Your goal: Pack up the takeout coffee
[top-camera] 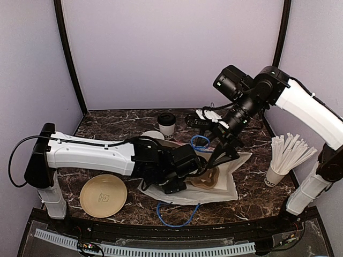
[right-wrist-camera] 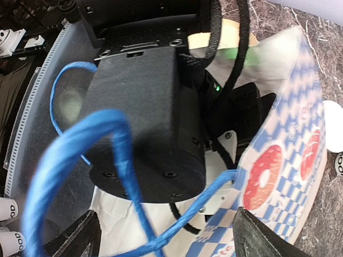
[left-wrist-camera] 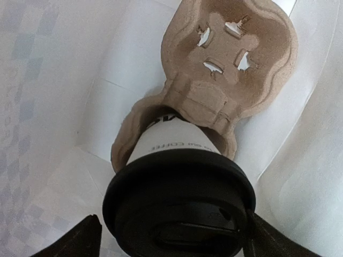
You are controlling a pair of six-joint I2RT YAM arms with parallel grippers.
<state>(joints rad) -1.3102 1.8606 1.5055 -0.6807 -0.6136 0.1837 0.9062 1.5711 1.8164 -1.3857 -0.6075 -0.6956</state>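
A white takeout coffee cup (left-wrist-camera: 174, 142) with a black lid (left-wrist-camera: 179, 206) stands in one socket of a tan cardboard carrier (left-wrist-camera: 230, 59), which lies inside a white bag (top-camera: 230, 184). My left gripper (left-wrist-camera: 171, 227) is open and straddles the lid. Its left finger stands clear of the lid and its right finger is at the rim. A second lidded cup (top-camera: 166, 124) stands at the back of the table. At the bag's mouth my right gripper (right-wrist-camera: 166, 235) is open, and the bag's blue rope handle (right-wrist-camera: 115, 176) runs loosely between its fingers.
A cup bristling with white sticks (top-camera: 278, 163) stands at the right by the right arm's base. A tan plate (top-camera: 103, 195) lies front left and a low white bowl (top-camera: 154, 135) sits behind the left arm. The bag's other blue handle (top-camera: 174, 217) trails to the front edge.
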